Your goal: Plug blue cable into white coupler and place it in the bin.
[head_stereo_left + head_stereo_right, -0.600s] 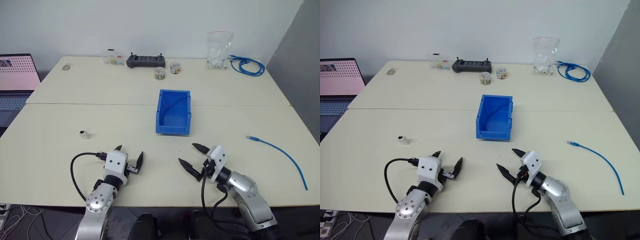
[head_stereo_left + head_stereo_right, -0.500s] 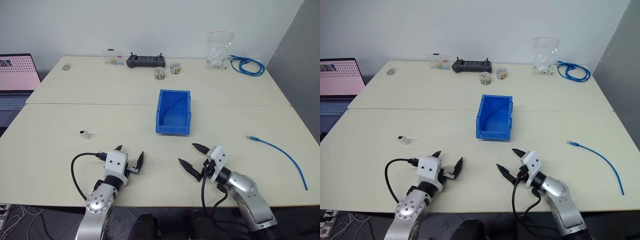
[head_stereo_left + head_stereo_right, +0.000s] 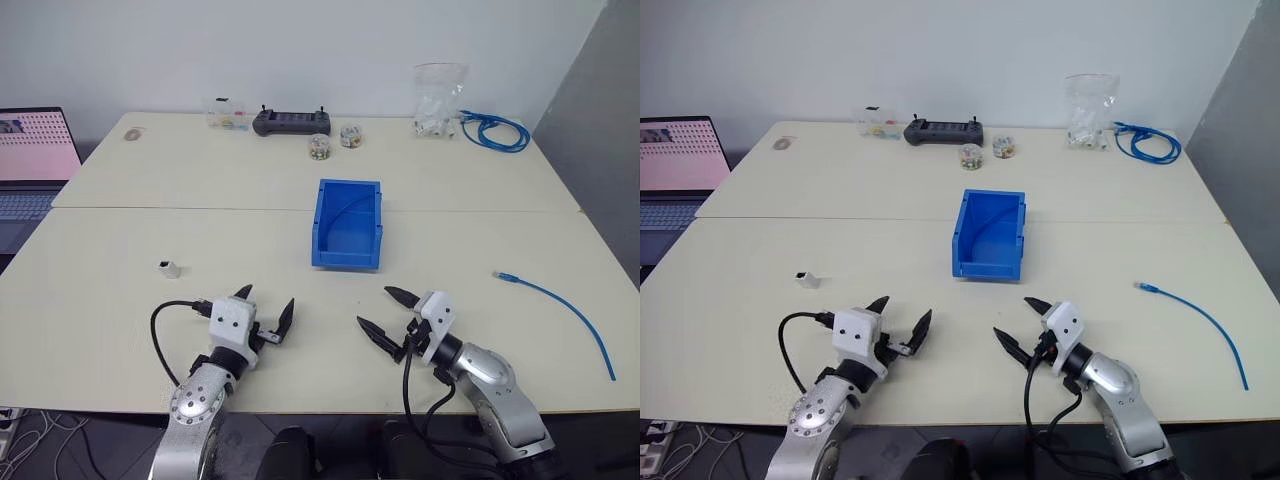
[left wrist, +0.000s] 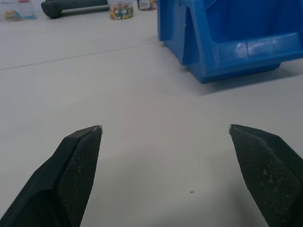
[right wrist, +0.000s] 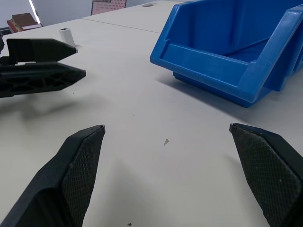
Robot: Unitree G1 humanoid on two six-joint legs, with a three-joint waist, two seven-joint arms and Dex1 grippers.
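The bin (image 3: 348,224) stands near the middle of the table (image 3: 200,190), its lowered lip facing the robot, with bare tabletop between it and both arms. The left end effector (image 3: 266,310) hovers low over the near edge with its two black fingers spread wide and nothing between them; the right end effector (image 3: 385,312) sits just to its right, angled toward the left one, also spread wide and empty. The white coupler (image 3: 169,267) lies alone on the left part of the table, ahead of and to the left of the left end effector, well apart from the bin. The blue cable (image 3: 560,303) lies loose on the right side of the table, its pale plug end pointing toward the middle and its length curving away to the right edge; it touches neither end effector. Along the far edge sit a clear box of small parts (image 3: 227,113), a black controller (image 3: 291,122), two small jars of coloured bits (image 3: 319,146), a clear bag of white parts (image 3: 438,100) and a coiled bundle of blue cable (image 3: 494,130). A laptop (image 3: 32,165) stands open off the table's left end.
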